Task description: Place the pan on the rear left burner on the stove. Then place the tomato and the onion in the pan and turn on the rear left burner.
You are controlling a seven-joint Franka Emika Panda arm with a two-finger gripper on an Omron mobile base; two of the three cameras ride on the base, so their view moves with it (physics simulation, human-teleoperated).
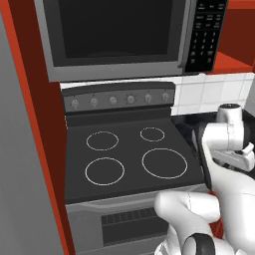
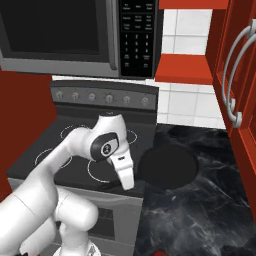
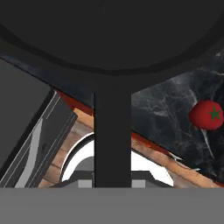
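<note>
The robot's jaws are clamped on the handle of the pan (image 2: pixel 167 167), which sits on the dark worktop (image 2: pixel 210 200) beside the stove (image 1: pixel 129 154); its handle points back at the arm, the rear left burner (image 1: pixel 102 140) away on the stove's far side.

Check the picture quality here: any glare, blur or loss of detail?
Left base view: flat, even light, no glare on the stove, rings crisp. Right base view: the pan reads as a featureless black disc on the counter. Hand view: the pan's handle looms large and dark, the tomato stays sharp.
</note>
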